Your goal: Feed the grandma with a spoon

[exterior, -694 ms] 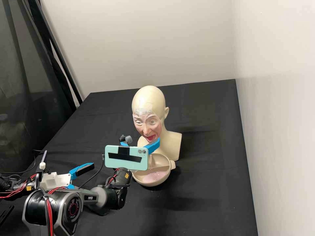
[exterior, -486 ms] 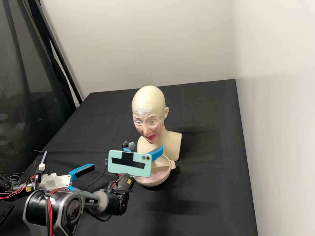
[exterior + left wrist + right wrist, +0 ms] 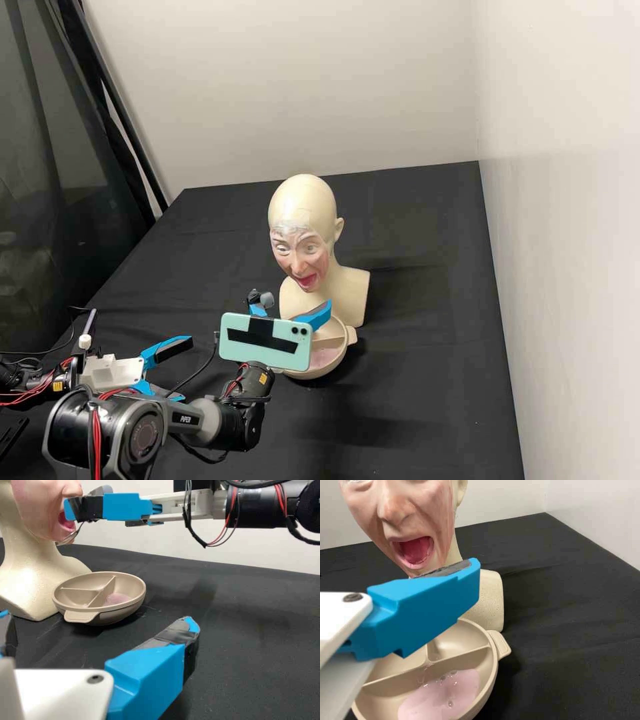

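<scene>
Before the mouth of the mannequin head, the right tool should ease in slow and level; its grip cannot be told. The left tool is spread.

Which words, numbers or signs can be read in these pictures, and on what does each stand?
White lettering on the right arm: "PIPER".
Yellow sticker near that arm's wrist: too small to read.
Mannequin head, bowl, phone: no print to be seen.
</scene>
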Tool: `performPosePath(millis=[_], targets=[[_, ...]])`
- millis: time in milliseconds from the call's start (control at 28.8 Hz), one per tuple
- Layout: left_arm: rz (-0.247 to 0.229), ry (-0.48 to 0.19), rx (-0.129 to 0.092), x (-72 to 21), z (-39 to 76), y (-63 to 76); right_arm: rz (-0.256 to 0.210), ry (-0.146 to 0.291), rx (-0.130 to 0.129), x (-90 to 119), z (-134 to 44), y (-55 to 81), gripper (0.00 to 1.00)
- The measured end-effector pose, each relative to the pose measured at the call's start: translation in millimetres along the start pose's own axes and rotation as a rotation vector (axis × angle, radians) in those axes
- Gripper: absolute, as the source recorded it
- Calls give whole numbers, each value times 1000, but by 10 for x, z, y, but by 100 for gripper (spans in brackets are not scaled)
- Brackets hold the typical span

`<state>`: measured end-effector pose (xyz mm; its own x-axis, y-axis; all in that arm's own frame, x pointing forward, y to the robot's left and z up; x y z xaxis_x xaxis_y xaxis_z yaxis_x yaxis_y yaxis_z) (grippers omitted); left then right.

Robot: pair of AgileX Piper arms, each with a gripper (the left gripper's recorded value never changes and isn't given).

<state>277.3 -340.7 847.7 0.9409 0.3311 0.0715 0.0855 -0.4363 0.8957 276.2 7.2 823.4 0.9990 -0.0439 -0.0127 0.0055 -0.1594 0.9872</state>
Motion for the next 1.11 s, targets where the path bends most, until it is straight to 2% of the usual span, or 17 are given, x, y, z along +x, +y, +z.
performPosePath(millis=[451, 1111], targets=[[-2, -6, 1, 1, 19, -6, -2, -2, 1, -19, 21, -18, 0], [-11, -37, 7, 3, 110, -32, -7, -6, 2, -13, 32, -32, 0]])
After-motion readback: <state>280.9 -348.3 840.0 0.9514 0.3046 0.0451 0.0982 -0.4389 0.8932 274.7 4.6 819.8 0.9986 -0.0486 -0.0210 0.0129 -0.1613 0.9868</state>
